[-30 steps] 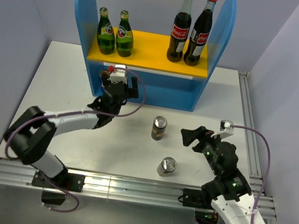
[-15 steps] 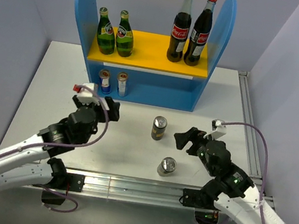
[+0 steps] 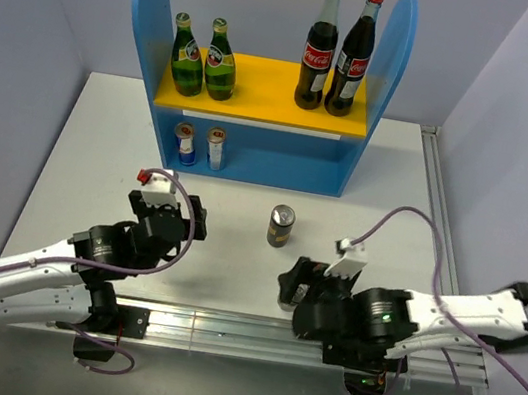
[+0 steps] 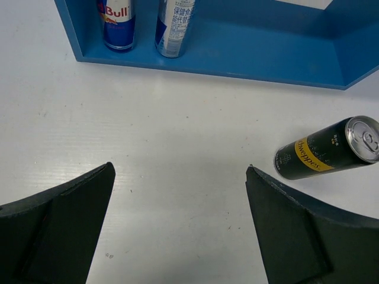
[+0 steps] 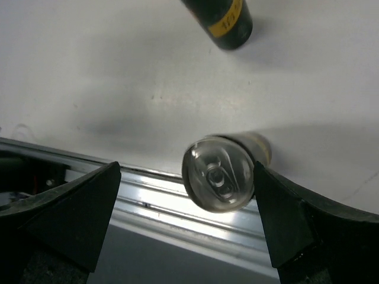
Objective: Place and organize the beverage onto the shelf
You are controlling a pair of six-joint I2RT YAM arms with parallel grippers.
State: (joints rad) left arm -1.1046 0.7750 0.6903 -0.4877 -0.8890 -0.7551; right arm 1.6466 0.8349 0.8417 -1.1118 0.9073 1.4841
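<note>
R fingers wide, either side of near can, no contact; L fingers wide, empty. Best: centre can, go lower, grip mid-body, keep upright. Other can mid bench; shelf well apart.

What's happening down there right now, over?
Left gripper open, empty. Right gripper open, near can between its fingers. Second can standing on table; two cans, green bottles on shelf. Nothing blocking.
</note>
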